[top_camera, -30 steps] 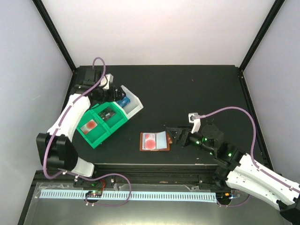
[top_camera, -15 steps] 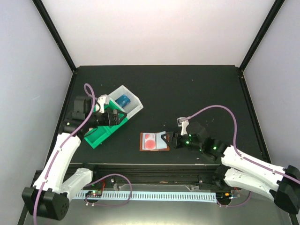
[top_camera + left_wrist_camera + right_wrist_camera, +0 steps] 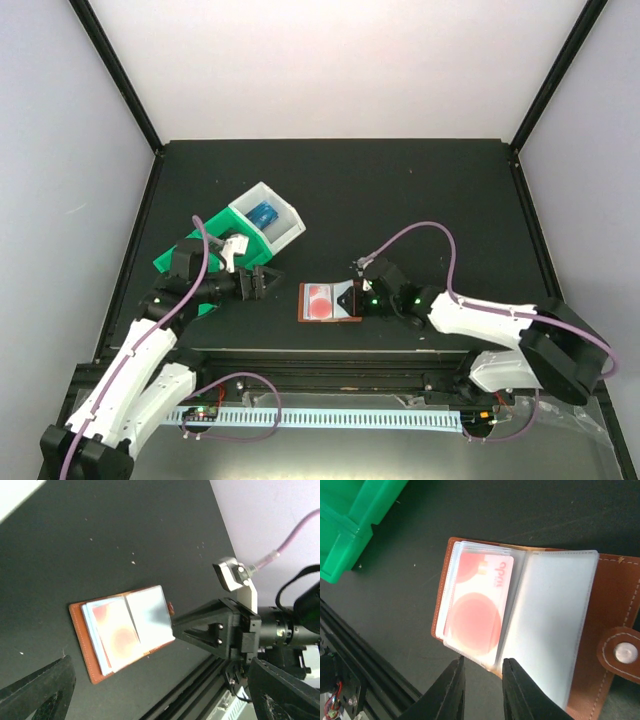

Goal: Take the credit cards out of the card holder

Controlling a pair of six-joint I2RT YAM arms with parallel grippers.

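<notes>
The left hand (image 3: 262,284) hovers over the counter (image 3: 400,190) just left of the card holder (image 3: 330,301), fingers spread wide, holding nothing. The holder lies open near the counter's near edge, with a red card (image 3: 477,610) in its left clear pocket. The right hand (image 3: 482,666) is narrowed to a small gap at the pocket leaf's near edge; I cannot tell whether it pinches the leaf. Anything under the red card is hidden.

Green plastic bin tray (image 3: 240,222) with a white end compartment (image 3: 290,228), lying obliquely at the left of the black table top (image 3: 420,190). Pale walls (image 3: 340,60) enclose three sides. Black frame posts (image 3: 120,78) rise from the rear corners. A white perforated strip (image 3: 330,418) runs along the near edge.
</notes>
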